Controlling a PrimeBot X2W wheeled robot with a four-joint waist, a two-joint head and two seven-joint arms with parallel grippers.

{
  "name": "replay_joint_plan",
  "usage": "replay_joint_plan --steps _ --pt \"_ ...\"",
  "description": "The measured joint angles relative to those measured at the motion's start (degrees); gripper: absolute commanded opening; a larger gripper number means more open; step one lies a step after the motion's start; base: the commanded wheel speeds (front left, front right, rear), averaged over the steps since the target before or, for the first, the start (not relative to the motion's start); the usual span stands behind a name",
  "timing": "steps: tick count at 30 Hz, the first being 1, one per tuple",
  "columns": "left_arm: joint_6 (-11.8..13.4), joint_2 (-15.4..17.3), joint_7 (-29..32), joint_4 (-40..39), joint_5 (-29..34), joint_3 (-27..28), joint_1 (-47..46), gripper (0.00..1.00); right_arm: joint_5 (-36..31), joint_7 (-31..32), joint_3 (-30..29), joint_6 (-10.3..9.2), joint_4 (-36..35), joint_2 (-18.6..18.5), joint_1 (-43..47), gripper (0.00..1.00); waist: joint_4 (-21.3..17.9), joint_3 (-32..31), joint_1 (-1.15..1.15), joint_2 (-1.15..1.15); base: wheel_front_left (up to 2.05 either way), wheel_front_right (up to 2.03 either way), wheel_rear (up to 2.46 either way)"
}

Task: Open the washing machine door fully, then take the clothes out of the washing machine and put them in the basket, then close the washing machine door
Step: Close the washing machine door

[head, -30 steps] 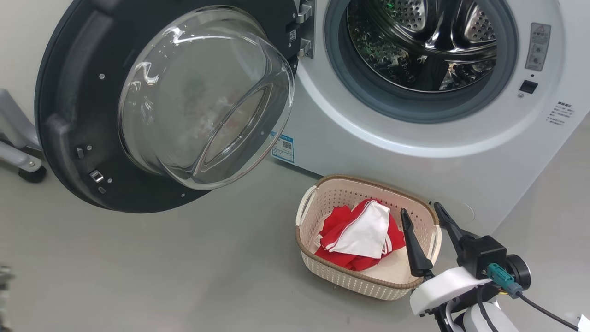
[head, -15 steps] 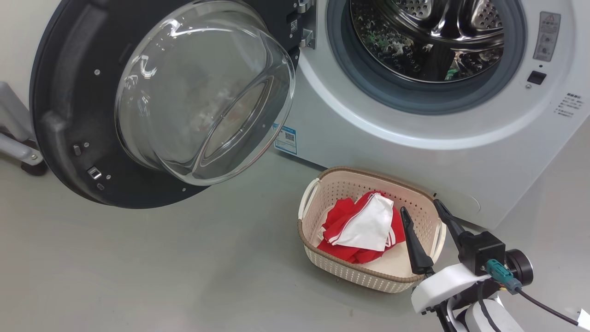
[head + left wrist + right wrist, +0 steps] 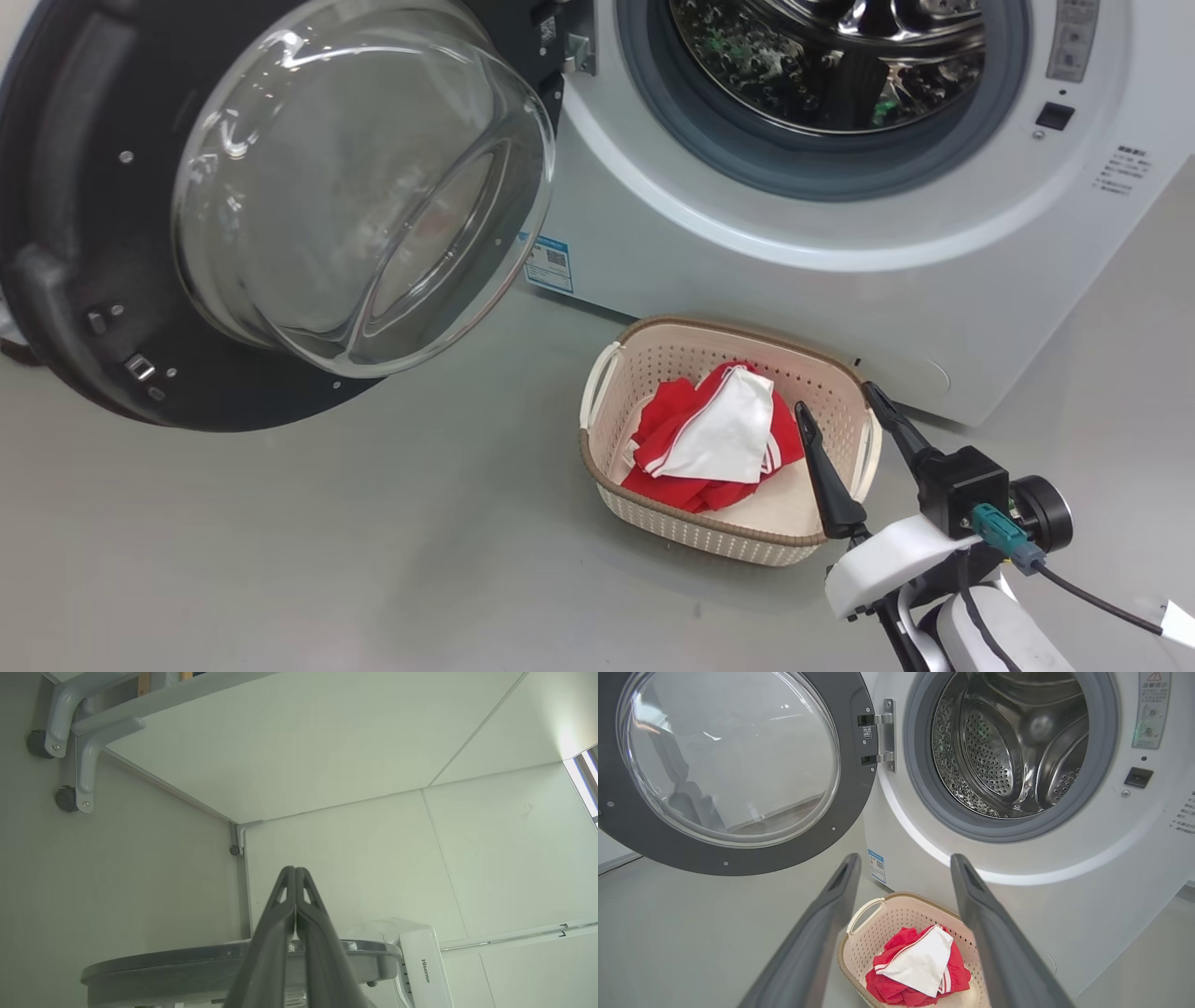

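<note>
Black-rimmed washing machine door (image 3: 280,205): swung wide open to the left of the washing machine (image 3: 747,299). It hangs from its hinge (image 3: 579,51) beside the drum mouth, with the glass bowl bulging outward.
Door handling: rigid and probably heavy, and it turns only about the hinge. The glossy rim and glass look slippery, so a push should suit it better than a pinch.
Where to take hold: the black rim on the latch (image 3: 140,366) side, farthest from the hinge, where I judge the least force will swing it.
Drum (image 3: 822,56): perforated steel inside a grey rubber ring. No fabric is visible inside it in the head or right wrist view.
Basket (image 3: 709,541): stands on the floor (image 3: 280,541) just in front of the machine, below the drum mouth, and holds the clothes (image 3: 719,439).
Clothes handling: soft, light and limp. They are red with a white panel and striped trim, bunched toward the basket's left end, and nothing hangs over the rim.
Right gripper (image 3: 833,396): fingers spread wide and empty, hovering over the basket's right end.
Left gripper (image 3: 295,870): fingers pressed together with nothing between them, pointing across a grey curved edge that looks like the door's.
Task stage: unloading looks done, and only closing the door is left.
</note>
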Motion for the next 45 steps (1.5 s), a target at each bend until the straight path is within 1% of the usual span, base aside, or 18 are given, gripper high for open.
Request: replay_joint_plan --steps 15,20,26,29,34,45 --pt "0.00 0.26 3.53 6.53 0.14 -3.99 -6.42 0.00 -0.55 1.27 -0.82 -0.10 -2.30 -1.62 -2.01 1.00 -3.46 4.78 0.00 0.00 0.00 0.00 0.00" --pt "0.00 0.03 4.28 8.43 0.27 -5.77 -8.26 0.00 -0.55 1.30 -1.03 -0.15 -2.31 -1.93 -2.04 1.00 -3.70 5.60 0.00 0.00 0.00 0.00 0.00" --pt "-0.01 0.00 4.82 10.26 0.75 -6.46 -9.29 0.00 -0.55 1.58 -1.03 -0.15 -2.35 -1.94 -2.09 1.00 -3.59 5.83 0.00 0.00 0.00 0.00 0.00" --pt "-0.12 -0.01 6.19 10.82 0.90 -7.55 -10.11 0.00 -0.55 1.60 -1.02 -0.15 -2.37 -1.96 -2.09 1.00 -3.51 5.84 0.00 0.00 0.00 0.00 0.00" --pt "-0.78 -0.02 7.51 12.13 1.49 -8.70 -10.71 0.00 -0.55 1.76 -0.99 -0.15 -2.40 -2.01 -2.10 1.00 -3.41 5.76 0.00 0.00 0.00 0.00 0.00" --pt "-3.32 0.15 11.32 14.01 1.69 -10.42 -10.98 0.00 -0.54 1.78 -0.92 -0.15 -2.52 -2.02 -2.11 1.00 -3.66 5.64 0.00 0.00 0.00 0.00 0.00"
